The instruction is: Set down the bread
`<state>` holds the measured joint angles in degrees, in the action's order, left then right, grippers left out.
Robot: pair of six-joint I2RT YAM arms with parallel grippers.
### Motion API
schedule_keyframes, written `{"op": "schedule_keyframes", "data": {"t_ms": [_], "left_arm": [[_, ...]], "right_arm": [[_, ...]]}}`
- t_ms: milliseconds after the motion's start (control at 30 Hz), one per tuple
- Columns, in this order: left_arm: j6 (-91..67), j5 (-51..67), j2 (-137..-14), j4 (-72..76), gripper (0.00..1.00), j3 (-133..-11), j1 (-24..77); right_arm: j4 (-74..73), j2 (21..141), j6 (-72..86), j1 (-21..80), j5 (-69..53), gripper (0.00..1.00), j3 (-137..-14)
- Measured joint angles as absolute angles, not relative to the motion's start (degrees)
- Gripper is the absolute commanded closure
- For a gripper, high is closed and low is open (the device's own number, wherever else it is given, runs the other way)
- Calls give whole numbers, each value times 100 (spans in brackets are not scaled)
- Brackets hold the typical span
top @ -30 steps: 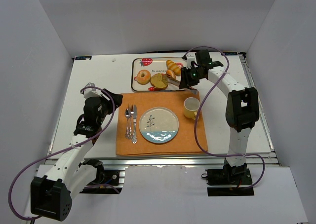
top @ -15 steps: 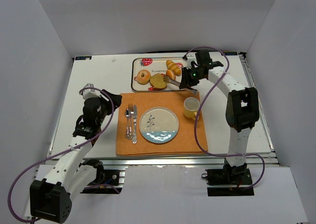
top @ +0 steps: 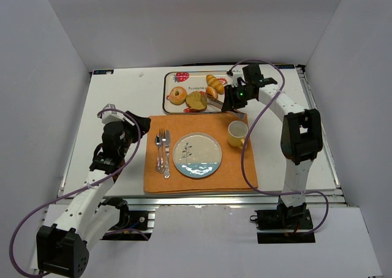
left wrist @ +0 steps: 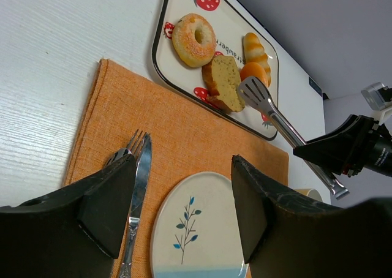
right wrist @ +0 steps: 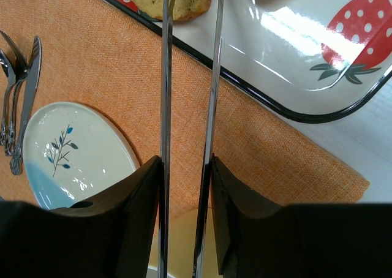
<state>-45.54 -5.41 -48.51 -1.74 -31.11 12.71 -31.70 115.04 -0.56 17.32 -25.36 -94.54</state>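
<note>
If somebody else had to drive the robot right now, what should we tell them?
Right gripper: shut on the long metal tongs. Their tips are at the brown bread slice on the white strawberry-print tray; no grip on the slice shows.
Left gripper: open and empty, above the orange placemat.
Done: tongs are in hand.
Left: pinch the slice, carry it over, probably to the bare white-and-blue leaf plate, and let go.

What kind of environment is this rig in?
Probably a lab test cell staged as a dining table: white enclosure walls, an orange placemat with plate and cutlery, a tray of bread.
</note>
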Motion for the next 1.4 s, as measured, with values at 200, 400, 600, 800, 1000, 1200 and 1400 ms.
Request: {"op": "schedule_keyframes", "data": {"t_ms": [200, 400, 600, 800, 1000, 1200, 1400], "left_arm": [[-4556, -539, -4851, -176, 27, -3111, 1271], [-4556, -539, -4853, -174, 27, -3111, 1271], [-4556, -539, -4856, -172, 27, -3111, 1271], [-4556, -539, -4869, -174, 27, -3111, 1271], [-4571, -539, -4869, -174, 27, -3111, 1271], [-4576, -539, -4869, -174, 27, -3111, 1271], [-4584, -543, -4869, -174, 27, -3111, 1271]], "right_arm": [[-3135, 11467, -54, 1732, -2510, 58, -9386], [-3131, 11456, 19, 1726, -2460, 58, -9384], [-3107, 11417, 250, 1726, -2456, 58, -9380], [-3061, 11415, 513, 1726, -2456, 60, -9227], [-3033, 11415, 810, 1728, -2467, 65, -9198], [-2995, 11415, 1037, 1726, -2609, 77, -9196], [-2969, 11406, 1186, 1680, -2805, 85, -9196]]}}
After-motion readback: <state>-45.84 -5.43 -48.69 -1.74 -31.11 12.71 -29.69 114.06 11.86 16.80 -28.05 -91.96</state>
